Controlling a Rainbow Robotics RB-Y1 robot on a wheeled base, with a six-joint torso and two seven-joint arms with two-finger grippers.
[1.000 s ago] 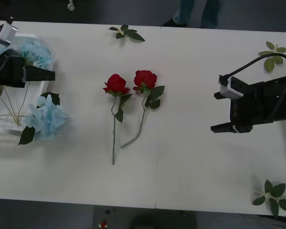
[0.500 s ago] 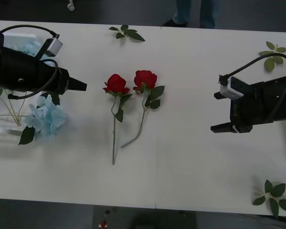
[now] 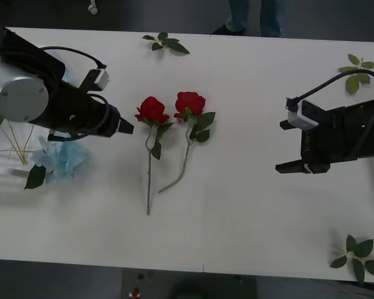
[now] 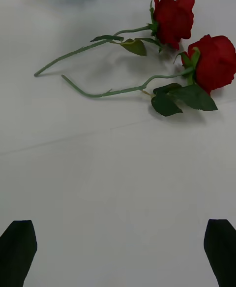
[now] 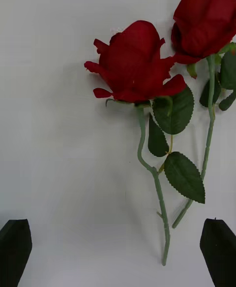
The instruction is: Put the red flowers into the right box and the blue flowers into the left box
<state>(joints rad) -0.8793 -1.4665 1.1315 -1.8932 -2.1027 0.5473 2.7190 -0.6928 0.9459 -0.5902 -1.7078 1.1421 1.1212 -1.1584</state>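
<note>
Front view: two red flowers lying side by side mid-table, blooms toward the far edge, stems trailing toward the near edge; taken as landmark. Left gripper just beside the nearer-left bloom, on its left, tips pointing at it; finger spread hard to read from here. Blue flowers well left of the roses, partly under the left arm, at the rim of the left box. Right gripper well to the right of the roses, parked, fingers wide apart. Right box not identified with certainty at the right table edge. Leaf sprigs beyond the roses and off to the right; not task items. Right wrist view: both roses ahead and well apart from the two dark fingertips, which sit at opposite corners, so wide open, nothing held. Left wrist view: left-hand rose bloom and its stem centred ahead, second rose just beside it; fingertips at both corners, open wide, empty. Judged step: reach for the left-hand rose. Advisable to close on the stem below the bloom, clear of the neighbouring stem where the two nearly cross, then carry to the right side.
</note>
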